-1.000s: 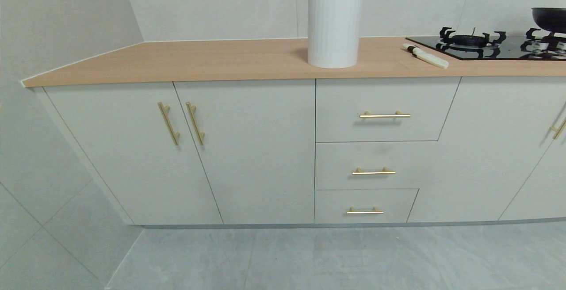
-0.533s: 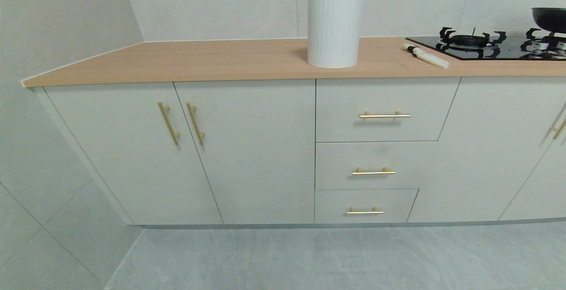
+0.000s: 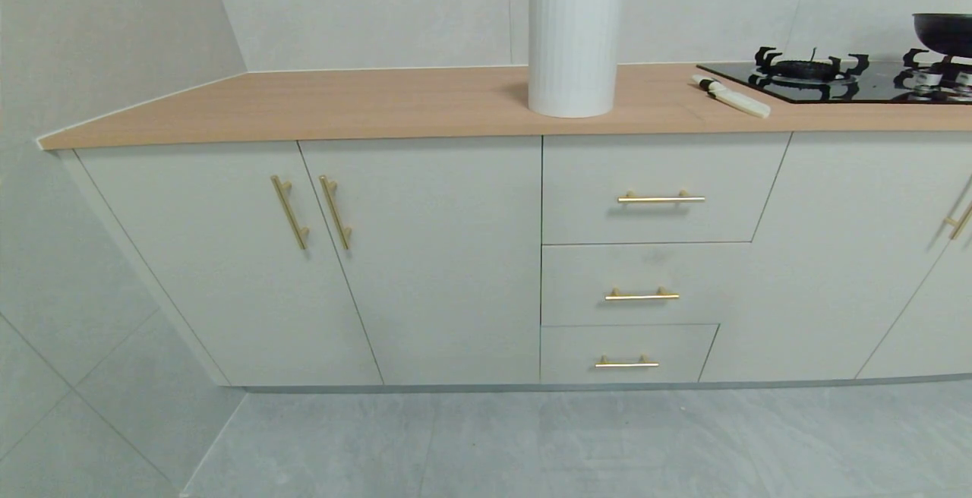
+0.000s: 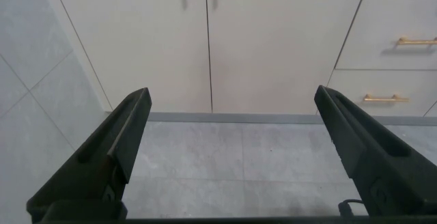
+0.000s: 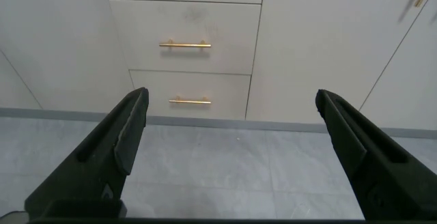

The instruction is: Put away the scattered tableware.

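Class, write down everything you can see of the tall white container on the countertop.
The white container is a tall cylinder with fine vertical ribs, matte, perhaps ceramic or plastic. It stands upright on the wooden countertop, above the drawer stack, touching nothing else. Its inside cannot be seen.

A white ribbed holder [image 3: 571,42] stands on the wooden counter [image 3: 342,103]. A pale utensil [image 3: 730,96] lies near it — just beside the hob [image 3: 843,86].

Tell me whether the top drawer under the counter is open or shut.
Shut. The top drawer front lies flush with the cabinet door beside it, with only a thin seam around it.
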Robot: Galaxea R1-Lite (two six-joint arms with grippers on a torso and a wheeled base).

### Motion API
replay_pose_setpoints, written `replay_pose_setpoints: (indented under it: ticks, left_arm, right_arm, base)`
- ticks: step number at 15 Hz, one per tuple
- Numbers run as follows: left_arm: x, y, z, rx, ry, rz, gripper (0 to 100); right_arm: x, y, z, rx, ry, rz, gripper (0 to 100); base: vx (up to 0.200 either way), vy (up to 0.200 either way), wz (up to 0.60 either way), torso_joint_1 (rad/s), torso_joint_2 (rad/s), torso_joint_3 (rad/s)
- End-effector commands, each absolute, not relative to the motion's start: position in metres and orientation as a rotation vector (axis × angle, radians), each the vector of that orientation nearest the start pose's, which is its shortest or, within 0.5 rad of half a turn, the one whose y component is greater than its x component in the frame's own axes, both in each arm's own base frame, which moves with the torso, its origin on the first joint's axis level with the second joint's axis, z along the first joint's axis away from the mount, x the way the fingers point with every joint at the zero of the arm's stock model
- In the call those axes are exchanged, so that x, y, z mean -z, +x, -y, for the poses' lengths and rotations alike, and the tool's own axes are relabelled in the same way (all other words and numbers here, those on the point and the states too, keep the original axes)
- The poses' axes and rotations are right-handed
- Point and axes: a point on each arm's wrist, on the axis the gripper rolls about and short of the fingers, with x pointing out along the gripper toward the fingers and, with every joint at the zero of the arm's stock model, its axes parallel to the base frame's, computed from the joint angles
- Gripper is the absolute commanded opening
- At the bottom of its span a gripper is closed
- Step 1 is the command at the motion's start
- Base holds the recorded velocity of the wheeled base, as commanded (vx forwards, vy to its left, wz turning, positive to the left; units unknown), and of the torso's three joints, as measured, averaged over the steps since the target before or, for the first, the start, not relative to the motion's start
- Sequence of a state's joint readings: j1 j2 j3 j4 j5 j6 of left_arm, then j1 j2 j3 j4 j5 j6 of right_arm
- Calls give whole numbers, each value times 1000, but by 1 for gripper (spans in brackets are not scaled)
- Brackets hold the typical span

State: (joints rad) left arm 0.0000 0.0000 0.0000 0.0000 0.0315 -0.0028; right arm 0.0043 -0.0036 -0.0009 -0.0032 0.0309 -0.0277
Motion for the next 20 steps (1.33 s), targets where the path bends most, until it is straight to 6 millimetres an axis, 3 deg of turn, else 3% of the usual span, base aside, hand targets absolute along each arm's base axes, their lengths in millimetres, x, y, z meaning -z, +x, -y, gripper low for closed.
replay_pose_setpoints:
  ticks: [1, 12, 20]
  left_arm:
    - [-75, -23, -1, -32, -3, 0, 100]
    - [-75, -23, -1, -32, -3, -1, 100]
    - [-75, -23, -1, -32, -5, -1, 100]
  right_arm:
    - [-75, -23, -1, -34, -23, 0, 100]
    - [-75, -23, -1, -52, -20, -1, 100]
    - [-75, -23, -1, -52, -20, 1, 100]
  base:
    - [0, 0, 0, 0, 0, 0]
    - [0, 0, 0, 0, 0, 0]
    - [200, 0, 0, 1, 2, 4]
